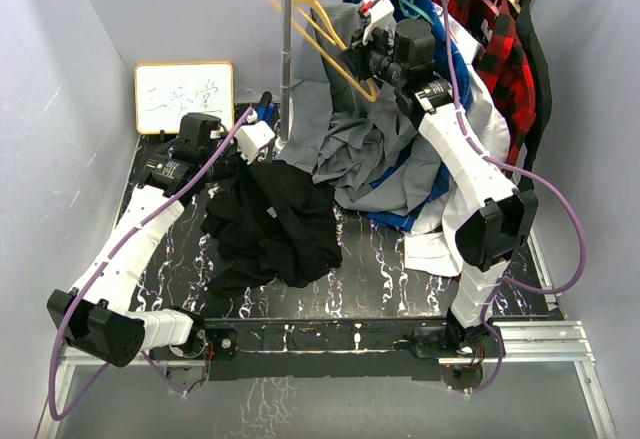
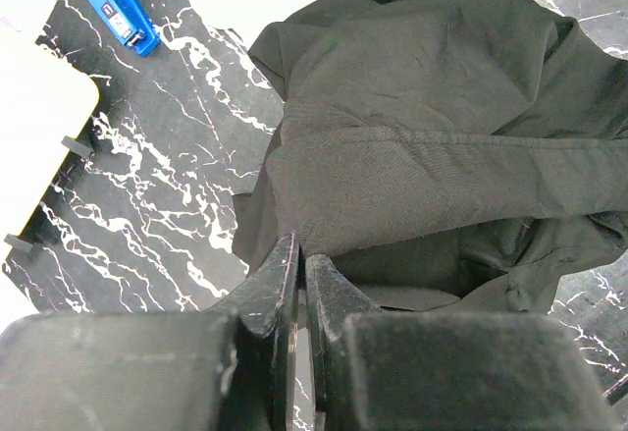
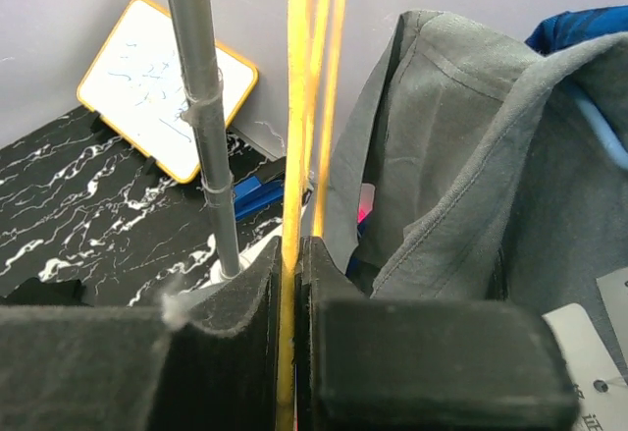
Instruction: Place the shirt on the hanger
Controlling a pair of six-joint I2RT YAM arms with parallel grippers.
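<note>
Shirt (image 2: pixel 442 156): black, lying crumpled on the table (image 1: pixel 380 259), left of centre and nearer than the rack (image 3: pixel 201 107).
Hanger (image 3: pixel 294 107): yellow, up by the rack's left end at the far side, just beside a grey shirt (image 3: pixel 461 156).
Right gripper (image 3: pixel 292 249): raised at the rack, jaws clamped on a thin bar of the hanger.
Left gripper (image 2: pixel 297 266): raised at the shirt's far edge, jaws closed and tips against the cloth. I can't tell whether any cloth is pinched.

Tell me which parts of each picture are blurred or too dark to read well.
Top external: evenly lit and sharp, but the shirt loses its folds against the dark table. Left wrist: the left gripper is blurred near the lens, the shirt sharp. Right wrist: the hanger looks soft close up.
</note>
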